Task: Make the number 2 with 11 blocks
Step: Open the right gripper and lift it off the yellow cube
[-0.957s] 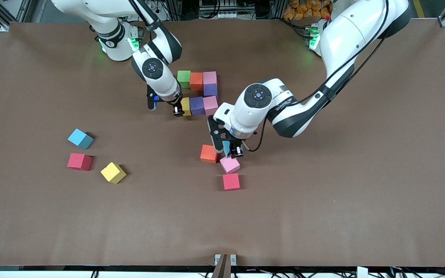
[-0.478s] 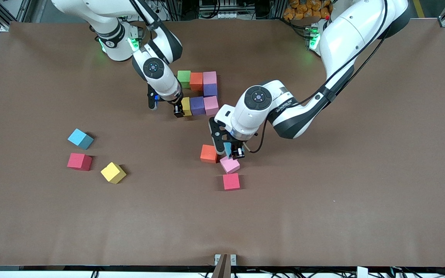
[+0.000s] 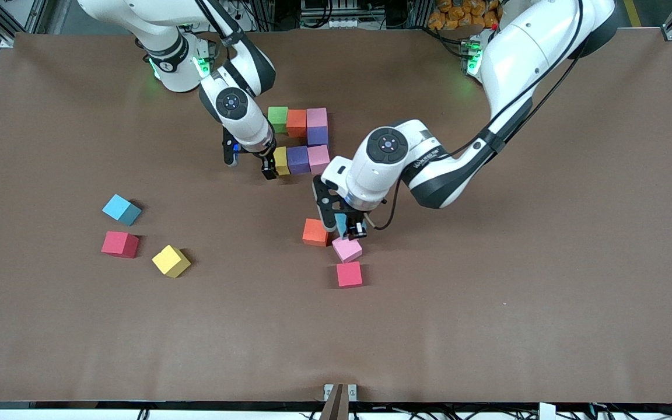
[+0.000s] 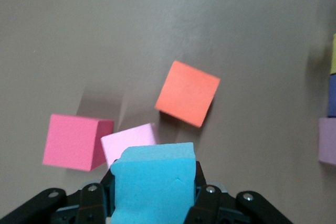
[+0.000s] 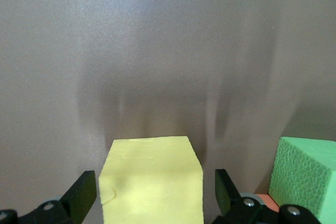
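My right gripper (image 3: 266, 165) spread, straddling yellow block (image 3: 280, 160) at row's end; my left gripper (image 3: 350, 228) pinching light blue block (image 4: 152, 182) over pink block (image 3: 347, 249), mid-table.

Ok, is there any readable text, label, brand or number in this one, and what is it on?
Left arm: one line of dark lettering on its white forearm, too small to read.
Blocks, table, both wrist views: no text.

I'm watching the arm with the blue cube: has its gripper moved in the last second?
Hardly. The left gripper, shut on the light blue block, is still over the pink block, which lies where it did.
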`<control>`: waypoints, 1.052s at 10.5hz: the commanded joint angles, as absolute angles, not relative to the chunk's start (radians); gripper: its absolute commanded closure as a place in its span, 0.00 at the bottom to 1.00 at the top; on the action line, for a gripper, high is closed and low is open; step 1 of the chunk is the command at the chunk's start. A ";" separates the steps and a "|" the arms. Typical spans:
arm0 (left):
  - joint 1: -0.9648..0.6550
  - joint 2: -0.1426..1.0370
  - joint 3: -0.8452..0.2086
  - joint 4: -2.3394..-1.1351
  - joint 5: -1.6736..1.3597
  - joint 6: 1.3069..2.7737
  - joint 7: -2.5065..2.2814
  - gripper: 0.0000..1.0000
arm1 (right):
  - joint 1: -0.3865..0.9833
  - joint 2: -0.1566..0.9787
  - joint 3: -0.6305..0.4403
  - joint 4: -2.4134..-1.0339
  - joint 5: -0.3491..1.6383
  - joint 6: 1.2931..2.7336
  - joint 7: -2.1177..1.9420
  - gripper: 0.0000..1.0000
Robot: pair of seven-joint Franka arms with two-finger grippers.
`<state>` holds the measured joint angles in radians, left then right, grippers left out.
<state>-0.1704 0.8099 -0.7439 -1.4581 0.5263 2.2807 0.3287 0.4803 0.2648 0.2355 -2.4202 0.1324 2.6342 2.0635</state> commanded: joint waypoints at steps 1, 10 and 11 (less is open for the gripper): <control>-0.236 0.804 -0.730 -1.439 0.538 2.284 0.183 1.00 | 0.477 0.226 0.236 -2.399 0.114 2.565 2.083 0.00; -0.331 0.804 -0.681 -1.395 0.538 2.284 -0.455 1.00 | 0.267 0.216 0.227 -2.185 0.014 2.316 1.655 0.00; -0.365 0.804 -0.651 -1.378 0.537 2.284 -0.557 1.00 | 0.218 0.248 0.227 -2.139 0.014 2.316 1.570 0.00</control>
<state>-0.3027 0.8096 -0.7024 -1.4119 0.5263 2.2826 -0.4255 0.2796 0.2111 0.2175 -2.2029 0.0294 2.3375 1.6766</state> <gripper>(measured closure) 0.449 0.000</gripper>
